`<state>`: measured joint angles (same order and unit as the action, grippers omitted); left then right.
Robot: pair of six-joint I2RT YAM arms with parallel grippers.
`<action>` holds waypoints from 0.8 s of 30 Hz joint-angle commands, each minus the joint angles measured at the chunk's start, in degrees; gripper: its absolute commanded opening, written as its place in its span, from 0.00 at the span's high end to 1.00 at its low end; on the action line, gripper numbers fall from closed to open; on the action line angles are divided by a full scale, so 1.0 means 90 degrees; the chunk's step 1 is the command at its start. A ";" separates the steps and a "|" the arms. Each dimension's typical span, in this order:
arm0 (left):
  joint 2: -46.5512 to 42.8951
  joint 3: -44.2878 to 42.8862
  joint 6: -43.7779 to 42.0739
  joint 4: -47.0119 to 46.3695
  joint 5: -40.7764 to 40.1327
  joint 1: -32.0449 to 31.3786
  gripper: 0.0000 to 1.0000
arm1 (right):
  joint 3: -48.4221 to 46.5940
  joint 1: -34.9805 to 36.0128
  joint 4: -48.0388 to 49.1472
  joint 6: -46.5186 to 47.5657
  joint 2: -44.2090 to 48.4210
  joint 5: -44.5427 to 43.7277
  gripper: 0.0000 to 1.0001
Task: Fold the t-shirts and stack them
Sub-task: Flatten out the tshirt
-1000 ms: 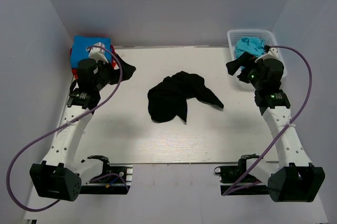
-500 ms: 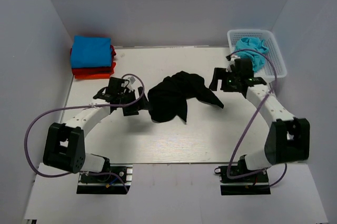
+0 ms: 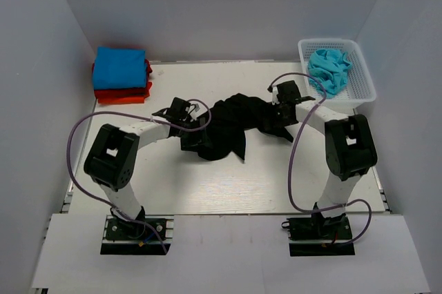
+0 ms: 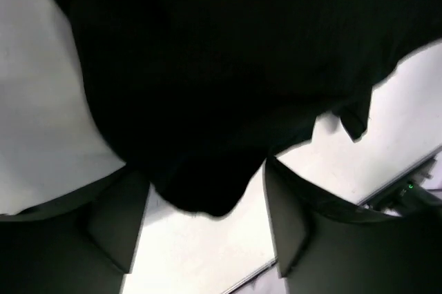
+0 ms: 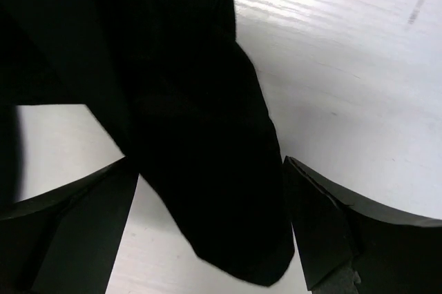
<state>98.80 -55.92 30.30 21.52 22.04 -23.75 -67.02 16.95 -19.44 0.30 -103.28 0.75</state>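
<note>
Top view: black t-shirt (image 3: pixel 231 125) lies crumpled in the middle of the desk (image 3: pixel 173 183). Left end effector (image 3: pixel 195 136) sits low at the shirt's left edge. Right end effector (image 3: pixel 280 111) sits at its right side, by the flap pointing toward the front right. Both arms bend inward over the desk. Gap between the fingers is not readable from up here. Far-left corner has a folded stack, blue t-shirt (image 3: pixel 120 66) on top of a red t-shirt (image 3: pixel 123 93). Turquoise t-shirt (image 3: pixel 330 66) is bunched inside the basket at the far-right corner.

Left wrist view: left fingers (image 4: pixel 114 221) are spread wide. A rounded lobe of the black shirt lies between them, not pinched. Black cloth fills the upper frame, and bare desk shows at left and lower right.

Right wrist view: right fingers (image 5: pixel 331 225) are also spread wide. A long fold of the black shirt runs down between them, loose and not clamped. Can't tell whether the cloth touches the pads. White desk is visible at upper right and beside the fold.
</note>
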 commanded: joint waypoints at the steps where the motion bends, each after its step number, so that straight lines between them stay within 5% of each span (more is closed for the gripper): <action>1: 0.0456 -0.0270 -0.0251 0.0158 -0.0564 -0.0086 0.27 | -0.0278 0.0167 0.0392 0.0514 -0.0252 -0.0406 0.10; 2: 0.0525 -0.0339 -0.0252 0.0158 -0.0564 -0.0144 0.32 | -0.0287 0.0206 0.0528 0.0504 -0.0339 -0.0464 0.10; 4: 0.0613 -0.0437 -0.0252 0.0216 -0.0564 -0.0145 0.60 | -0.0355 0.0236 0.0529 0.0534 -0.0457 -0.0513 0.16; 5: 0.0614 -0.0514 -0.0252 0.0217 -0.0564 -0.0145 0.74 | -0.0365 0.0255 0.0616 0.0505 -0.0525 -0.0581 0.44; 8: 0.0497 -0.0583 -0.0135 0.0362 -0.0730 -0.0203 0.97 | -0.0423 0.0246 0.0705 0.0262 -0.0623 -0.0767 1.00; 11: 0.0087 -0.0758 -0.0135 0.0548 -0.1061 -0.0203 1.00 | -0.0473 0.0256 0.0695 0.0026 -0.0517 -0.0835 1.00; 19: -0.1338 -0.1714 -0.0018 0.1163 -0.2729 -0.0203 1.00 | -0.0414 0.0236 0.1193 -0.0608 0.2028 -0.1226 1.00; 24: -0.2022 -0.2467 -0.0018 0.1709 -0.3998 -0.0203 1.00 | -0.0929 0.0236 0.0901 -0.0863 0.2764 -0.2035 1.00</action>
<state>85.67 -73.89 29.91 32.77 -2.87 -25.63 -71.02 19.27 -12.34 -4.80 -80.88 -11.00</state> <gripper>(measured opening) 0.018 0.060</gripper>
